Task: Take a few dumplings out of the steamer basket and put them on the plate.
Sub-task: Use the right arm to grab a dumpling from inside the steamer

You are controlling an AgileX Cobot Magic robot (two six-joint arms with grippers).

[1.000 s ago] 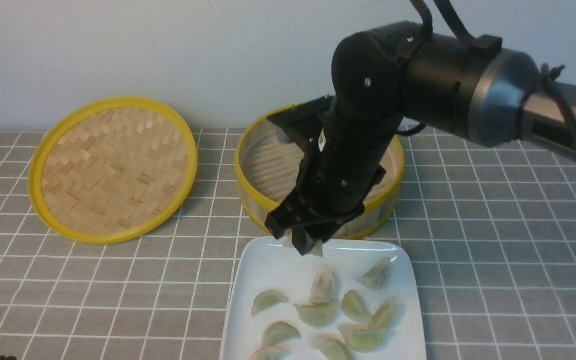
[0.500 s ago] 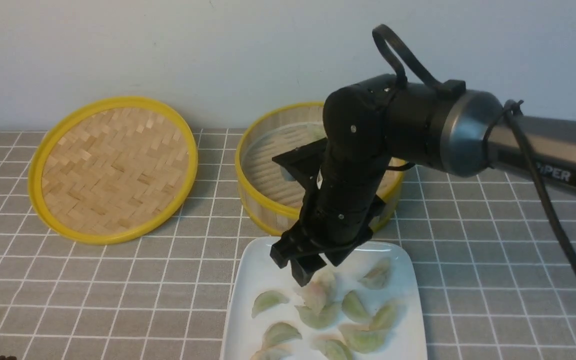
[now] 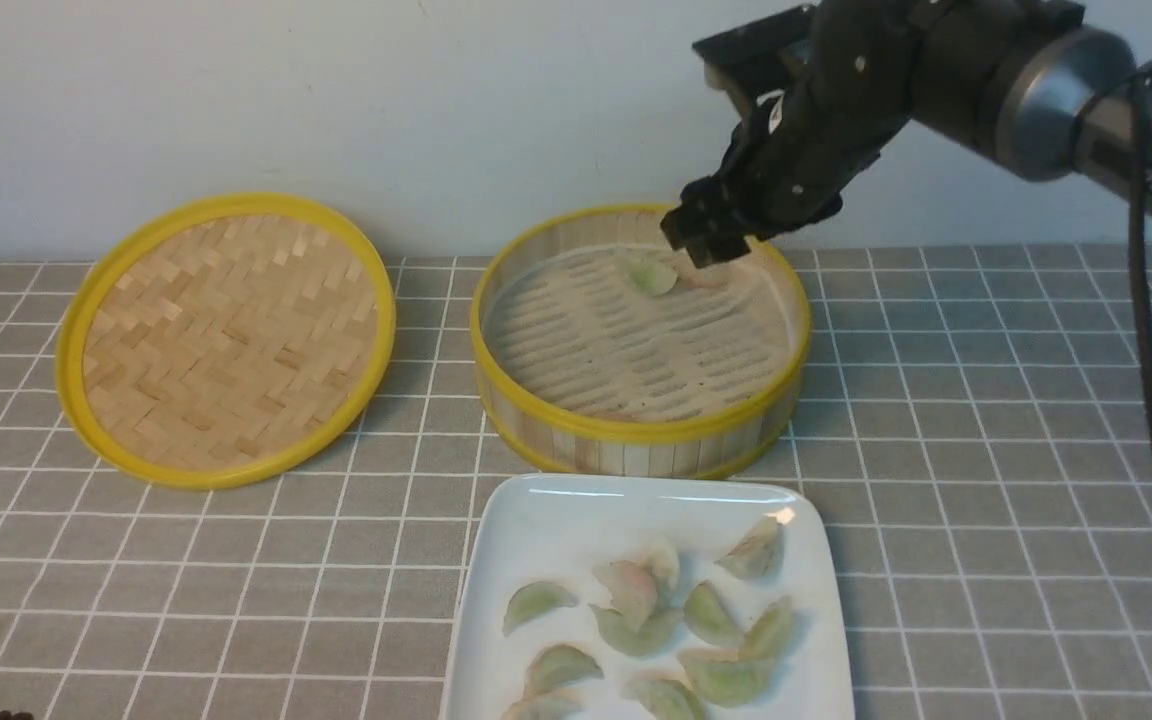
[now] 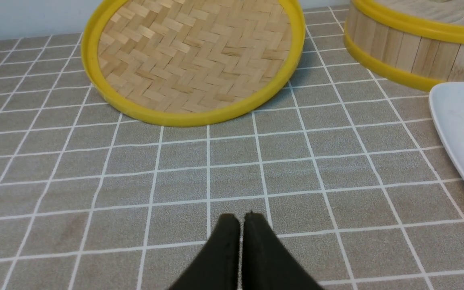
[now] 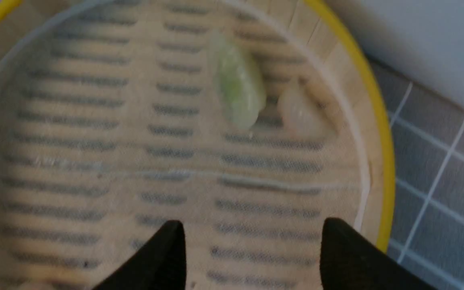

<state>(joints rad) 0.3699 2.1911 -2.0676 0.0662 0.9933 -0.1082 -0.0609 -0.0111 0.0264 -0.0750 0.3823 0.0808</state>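
Note:
The steamer basket stands at the middle back and holds a pale green dumpling and a whitish one against its far wall. The white plate in front of it carries several dumplings. My right gripper hangs open and empty above the basket's far side; in the right wrist view its gap is over the slatted floor, short of the green dumpling. My left gripper is shut and empty, low over the cloth, away from the plate's corner.
The flat woven yellow-rimmed lid lies at the back left; it also shows in the left wrist view. A grey checked cloth covers the table. A pale wall stands behind. The right arm's cable hangs at the far right.
My right gripper lowered a whitish-pink dumpling onto the plate, let it go, then rose and swung back over the basket's far side. The plate holds one more dumpling.

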